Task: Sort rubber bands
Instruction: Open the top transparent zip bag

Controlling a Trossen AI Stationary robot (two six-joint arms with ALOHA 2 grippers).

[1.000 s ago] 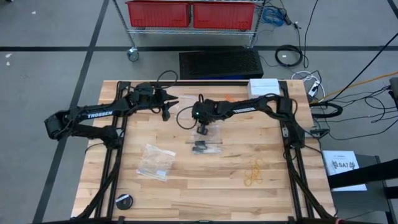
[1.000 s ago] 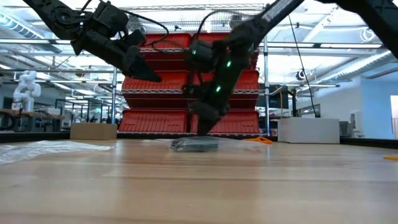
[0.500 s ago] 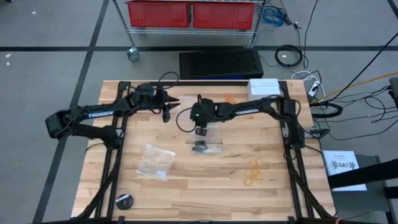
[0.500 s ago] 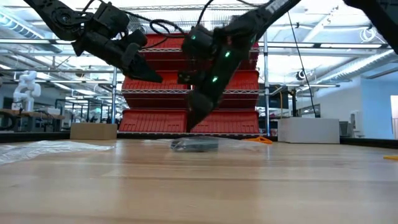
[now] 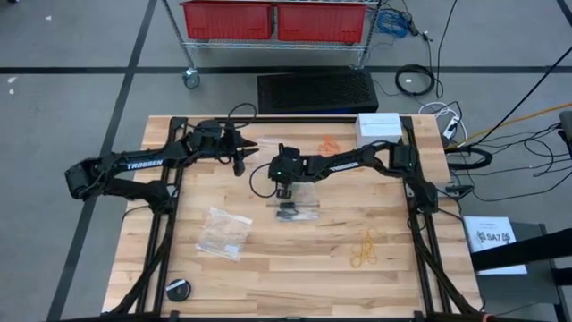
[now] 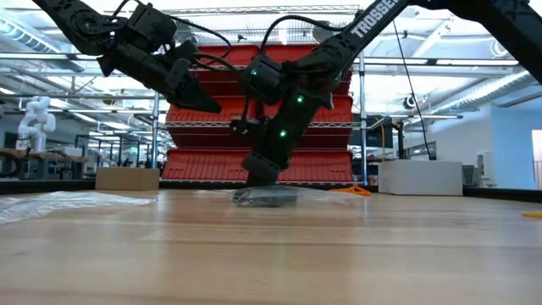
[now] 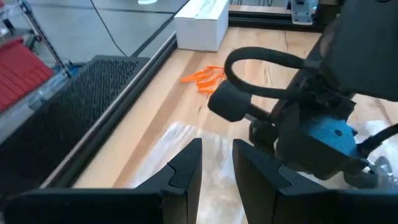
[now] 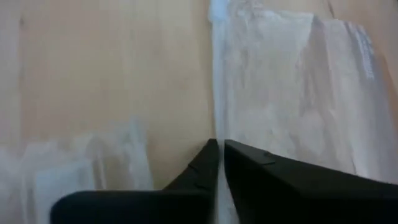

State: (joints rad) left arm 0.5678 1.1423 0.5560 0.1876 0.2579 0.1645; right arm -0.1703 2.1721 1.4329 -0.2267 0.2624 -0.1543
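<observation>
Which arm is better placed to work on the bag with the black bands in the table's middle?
Right. The right gripper hangs just above the clear bag of black rubber bands, fingers nearly shut. The left gripper waits raised near the far edge, slightly open.

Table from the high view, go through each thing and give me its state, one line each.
Right gripper: shut, low over the clear bag holding black bands.
Left gripper: slightly open, raised at the far side.
Clear bag: flat, black bands inside.
Second clear bag: crumpled, flat.
Orange bands: loose pile.
Tan bands: loose pile.
</observation>
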